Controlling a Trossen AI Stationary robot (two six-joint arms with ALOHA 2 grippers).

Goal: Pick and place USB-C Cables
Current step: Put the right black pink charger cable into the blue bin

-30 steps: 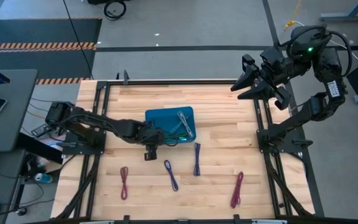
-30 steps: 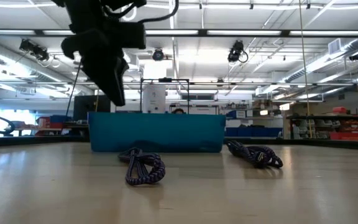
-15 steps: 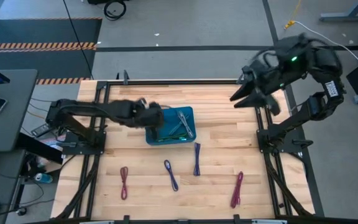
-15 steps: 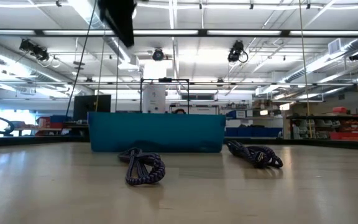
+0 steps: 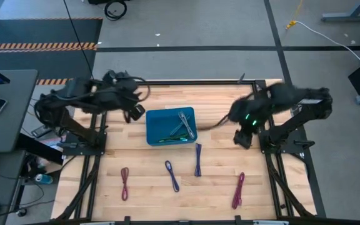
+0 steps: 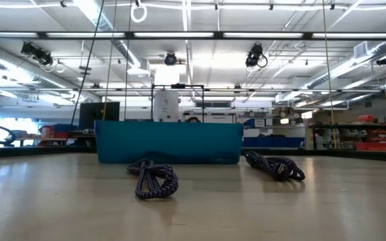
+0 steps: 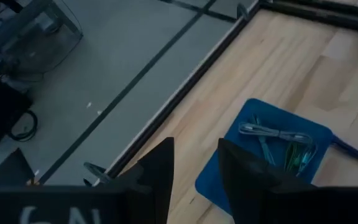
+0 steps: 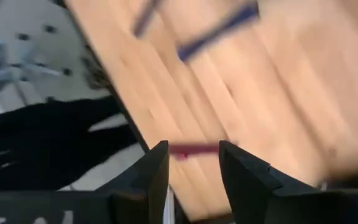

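Note:
A blue tray (image 5: 161, 122) stands on the wooden table's far middle and holds a grey cable (image 5: 185, 122) and green cables (image 5: 167, 139). On the bare wood nearer lie two blue-purple cables (image 5: 198, 159) (image 5: 172, 175), a maroon cable (image 5: 125, 183) and a magenta cable (image 5: 238, 189). My left gripper (image 5: 136, 114) (image 7: 196, 174) hangs open and empty, raised left of the tray (image 7: 241, 168). My right gripper (image 5: 242, 139) (image 8: 193, 171) is open and empty above the table's right side, right of the tray. The magenta cable (image 8: 194, 149) shows blurred below it.
Black frame rails (image 5: 269, 150) run along the table's left and right sides, with the arm bases on them. In the low view the tray (image 6: 169, 142) stands behind two cable bundles (image 6: 154, 179) (image 6: 273, 165). Open wood lies between the cables and along the near edge.
My left gripper has risen from the tray's near-left corner, passed over the tray and drawn back toward the far-left edge, leaving the low view. My right arm has swung from beyond the far-right corner down over the table's right side. The cables have stayed put.

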